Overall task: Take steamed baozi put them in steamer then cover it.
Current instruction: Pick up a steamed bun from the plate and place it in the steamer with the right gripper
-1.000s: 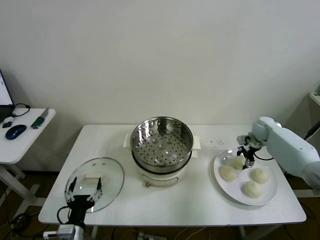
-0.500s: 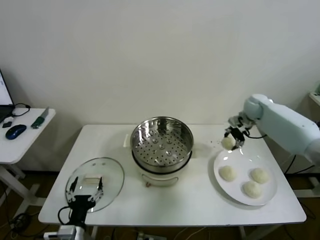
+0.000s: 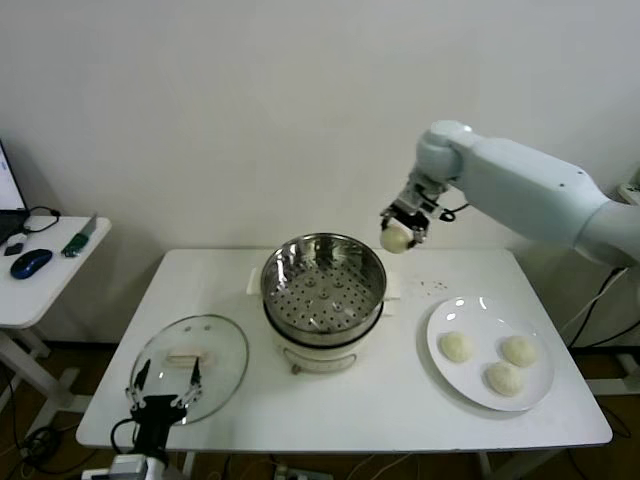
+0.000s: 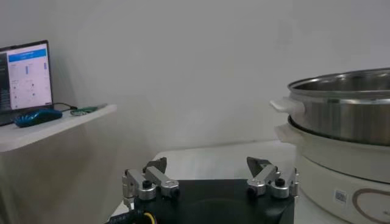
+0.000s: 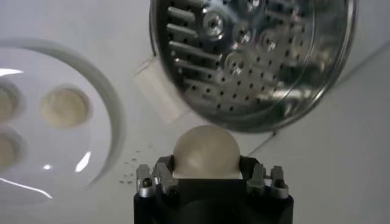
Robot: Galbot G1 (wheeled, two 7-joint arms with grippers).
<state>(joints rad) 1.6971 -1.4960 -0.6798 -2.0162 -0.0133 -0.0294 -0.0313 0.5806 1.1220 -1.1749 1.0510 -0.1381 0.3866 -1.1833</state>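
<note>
The left gripper (image 3: 167, 385) waits with fingers spread and empty over the cover (image 3: 190, 365), which lies just below it, ready for later. Left of and below the right gripper (image 3: 398, 232) sits the steamer (image 3: 323, 284). That gripper pinches a baozi (image 3: 396, 239) for dropping in; three remain on the plate (image 3: 490, 398), lower right.

Head view high above table (image 3: 400, 400); wrist views low, perhaps closer, sharing steamer (image 3: 323, 285).

One baozi (image 3: 396, 239) aloft beside empty steamer (image 3: 323, 287), three plated (image 3: 456, 347), cover (image 3: 190, 364) flat — table's left.
</note>
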